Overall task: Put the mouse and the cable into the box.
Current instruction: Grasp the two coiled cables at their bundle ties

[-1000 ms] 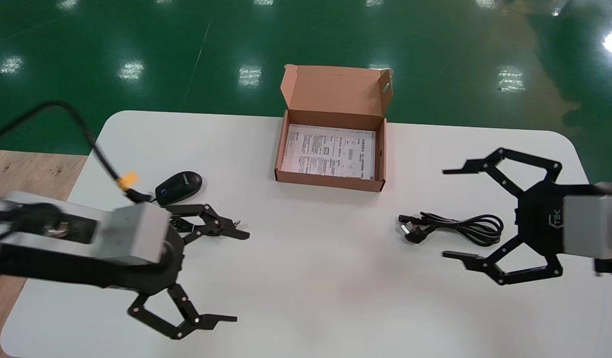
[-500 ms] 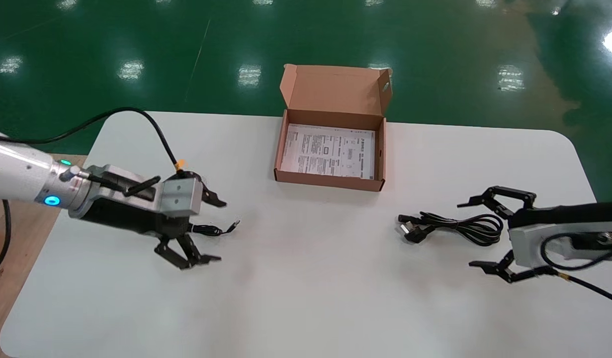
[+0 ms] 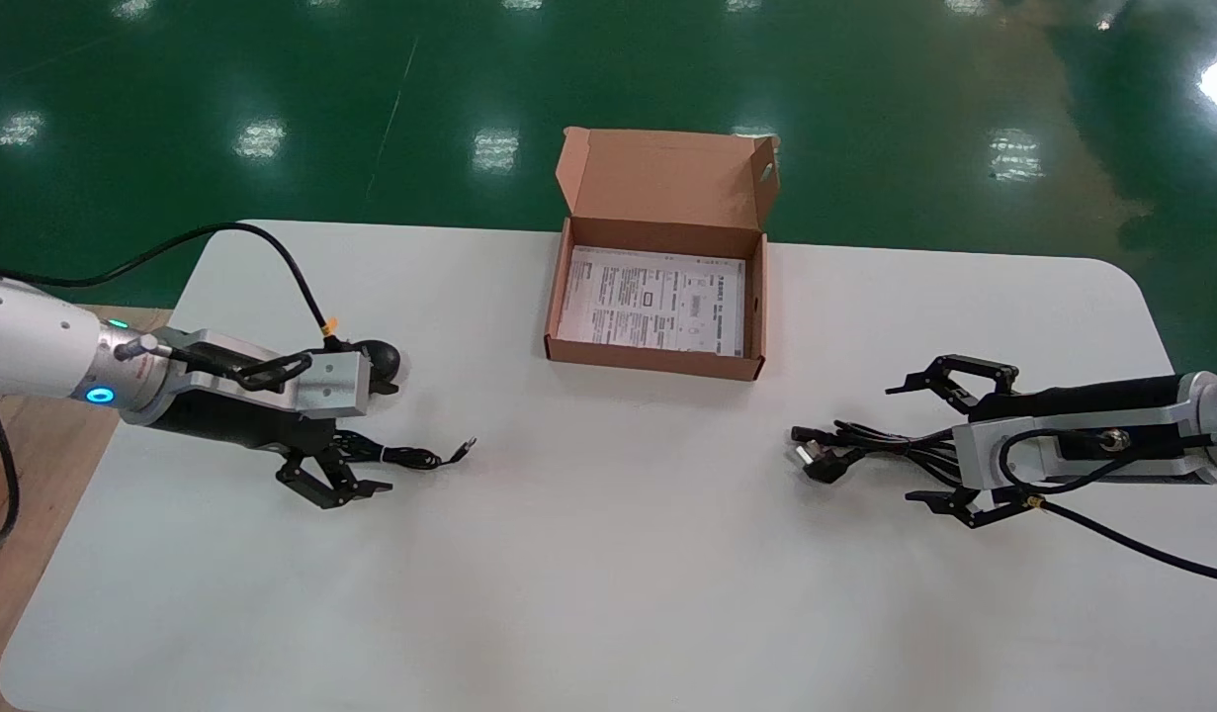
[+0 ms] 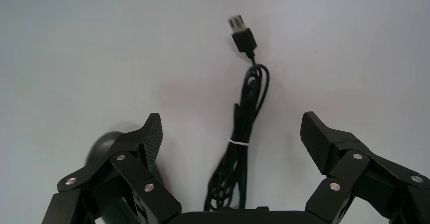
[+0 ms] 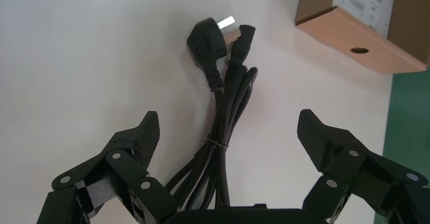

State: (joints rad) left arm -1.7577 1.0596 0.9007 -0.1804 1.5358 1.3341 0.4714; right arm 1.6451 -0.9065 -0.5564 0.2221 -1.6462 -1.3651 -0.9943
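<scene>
The left gripper [image 3: 371,440] is held wide open beside the mouse [image 3: 382,356], middle left; the right gripper [image 3: 910,442] is spread empty astride the cable [image 3: 845,445], middle right. The white table [image 3: 608,554] has green floor [image 3: 272,79] behind it and wood-look floor at its left.

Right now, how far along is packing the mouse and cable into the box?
Nothing is packed: the box holds only a printed sheet. In hand: the left gripper, open, straddles the cord of the mouse; the right gripper, open, straddles the bundled cable. Neither has closed. Left to do: grasp, lift and place both in the box.
</scene>
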